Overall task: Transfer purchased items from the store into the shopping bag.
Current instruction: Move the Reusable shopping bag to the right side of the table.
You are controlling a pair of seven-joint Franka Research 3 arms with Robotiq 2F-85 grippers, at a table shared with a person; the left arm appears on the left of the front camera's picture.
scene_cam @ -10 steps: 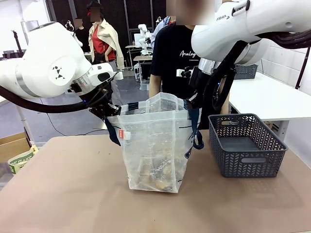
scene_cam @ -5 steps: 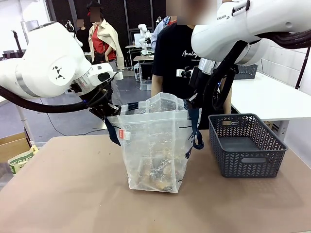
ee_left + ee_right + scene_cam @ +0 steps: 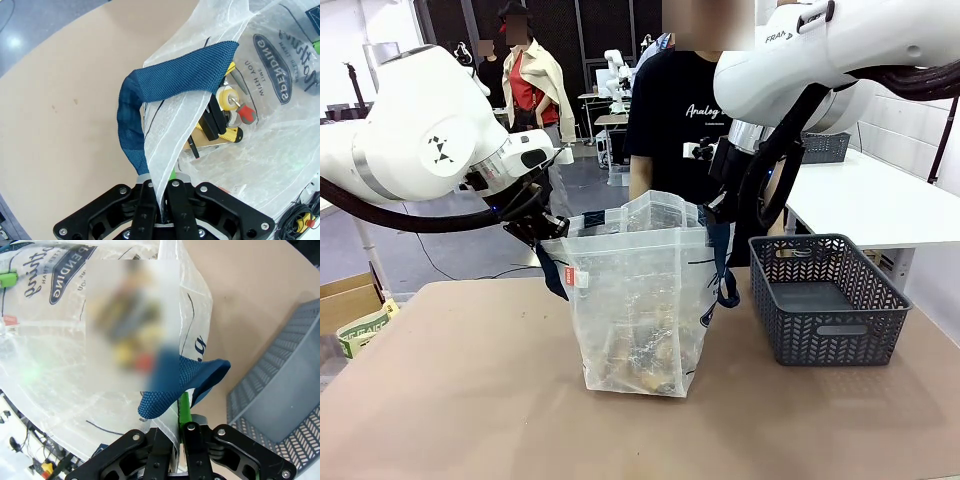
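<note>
Only the person (image 3: 670,120) across the table (image 3: 450,400) has shifted a little; both arms and the shopping bag (image 3: 640,300) stay put. The bag stands open in the middle of the table, next to a grey basket (image 3: 825,300). The left gripper (image 3: 161,196) pinches the bag's rim beside a blue handle (image 3: 175,72), and the right gripper (image 3: 176,435) pinches the other side (the same way). The purchased items (image 3: 220,125) lie at the bottom inside.
</note>
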